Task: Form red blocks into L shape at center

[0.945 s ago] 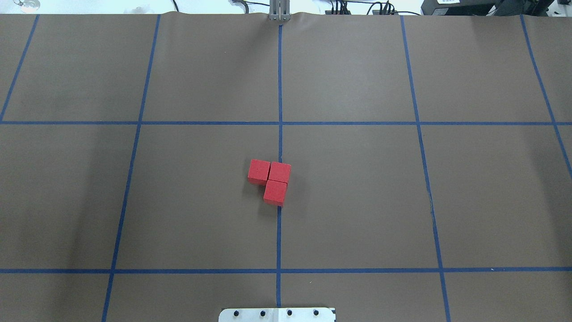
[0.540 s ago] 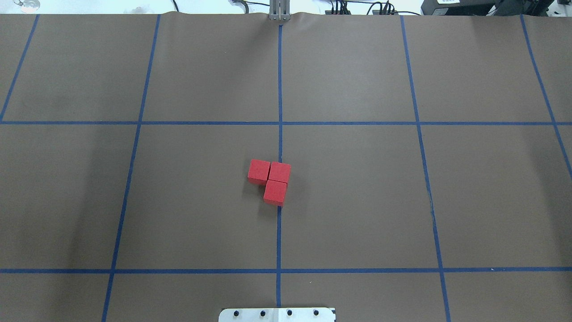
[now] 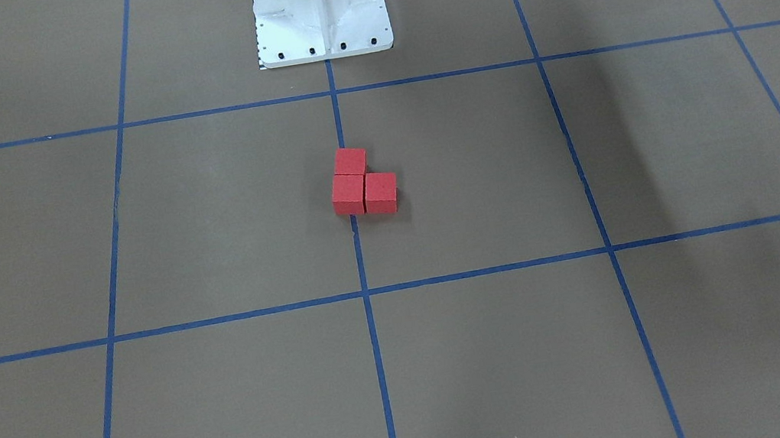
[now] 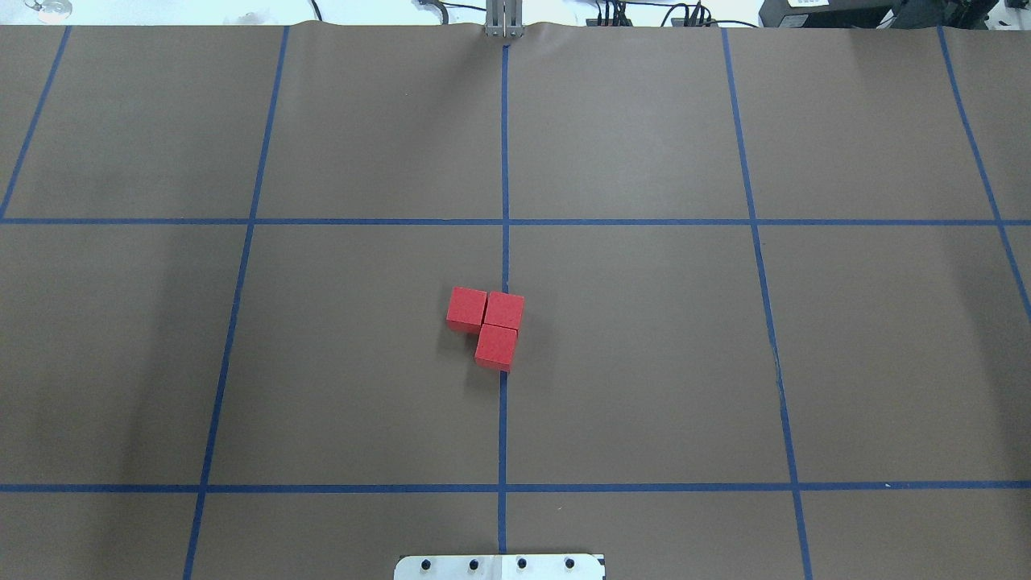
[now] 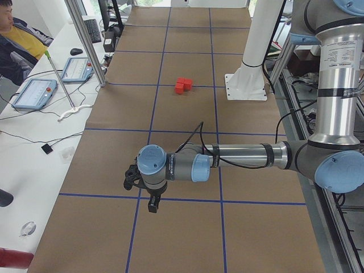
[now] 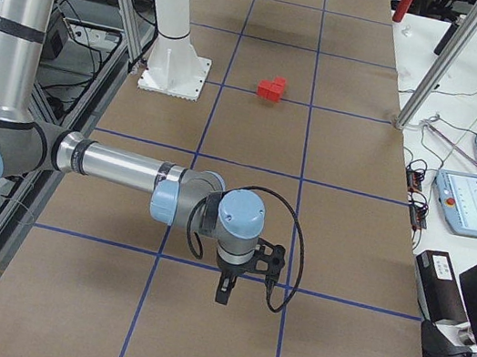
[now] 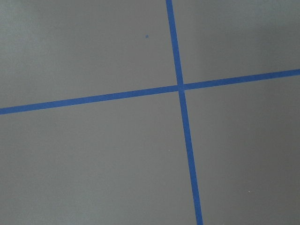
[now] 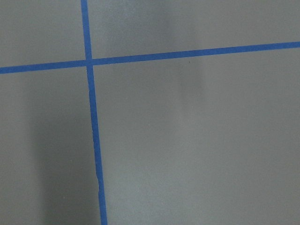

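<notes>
At center (image 4: 533,348), found red blocks (image 4: 503,311) touching as an L; risked scattering by careless approach; could not tell spread of left tool (image 5: 151,203) or right tool (image 6: 222,292).

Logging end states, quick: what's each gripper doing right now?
Left gripper: cannot tell open or closed; it shows only in a side view, far from the red blocks.
Right gripper: cannot tell, likewise.

Left arm (image 5: 239,154) and right arm (image 6: 116,164): silver tubes, pale blue joint caps, grey housings. Black cable (image 6: 292,243) loops behind black jaws. White bolted pedestal (image 3: 319,5).
</notes>
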`<action>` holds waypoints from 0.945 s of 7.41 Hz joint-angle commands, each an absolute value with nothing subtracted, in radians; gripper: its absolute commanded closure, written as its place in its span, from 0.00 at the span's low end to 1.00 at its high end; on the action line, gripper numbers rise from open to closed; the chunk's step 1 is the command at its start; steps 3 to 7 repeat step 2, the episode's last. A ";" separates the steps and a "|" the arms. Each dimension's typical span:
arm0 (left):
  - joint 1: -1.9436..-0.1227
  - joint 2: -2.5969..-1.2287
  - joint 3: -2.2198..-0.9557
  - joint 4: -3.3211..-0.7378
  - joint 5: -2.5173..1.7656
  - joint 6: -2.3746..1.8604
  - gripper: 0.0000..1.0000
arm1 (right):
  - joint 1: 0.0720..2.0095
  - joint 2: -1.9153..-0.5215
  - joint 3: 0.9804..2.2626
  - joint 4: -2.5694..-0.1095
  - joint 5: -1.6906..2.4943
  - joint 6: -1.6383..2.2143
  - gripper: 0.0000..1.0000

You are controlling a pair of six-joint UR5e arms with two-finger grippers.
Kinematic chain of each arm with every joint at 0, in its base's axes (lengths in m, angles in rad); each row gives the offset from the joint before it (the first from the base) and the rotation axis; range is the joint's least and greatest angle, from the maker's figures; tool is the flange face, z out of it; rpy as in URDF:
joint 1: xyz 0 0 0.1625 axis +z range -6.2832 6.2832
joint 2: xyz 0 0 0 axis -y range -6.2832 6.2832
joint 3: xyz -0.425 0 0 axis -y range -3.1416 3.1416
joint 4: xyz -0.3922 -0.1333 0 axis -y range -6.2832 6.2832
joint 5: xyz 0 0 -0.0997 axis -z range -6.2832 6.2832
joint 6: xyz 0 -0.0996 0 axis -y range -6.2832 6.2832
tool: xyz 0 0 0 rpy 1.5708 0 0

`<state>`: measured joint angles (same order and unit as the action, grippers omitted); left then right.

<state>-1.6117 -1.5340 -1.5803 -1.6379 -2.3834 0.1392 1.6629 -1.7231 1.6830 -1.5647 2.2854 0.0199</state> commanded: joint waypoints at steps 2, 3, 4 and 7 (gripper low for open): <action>-1.611 -1.532 -1.585 -1.638 -2.384 0.138 0.00 | 1.663 -1.724 1.683 -1.565 2.286 0.020 0.01; -1.611 -1.532 -1.585 -1.638 -2.384 0.138 0.00 | 1.663 -1.724 1.683 -1.565 2.286 0.020 0.01; -1.611 -1.532 -1.585 -1.638 -2.384 0.138 0.00 | 1.663 -1.724 1.683 -1.565 2.286 0.020 0.01; -1.611 -1.532 -1.585 -1.638 -2.384 0.138 0.00 | 1.663 -1.724 1.683 -1.565 2.286 0.020 0.01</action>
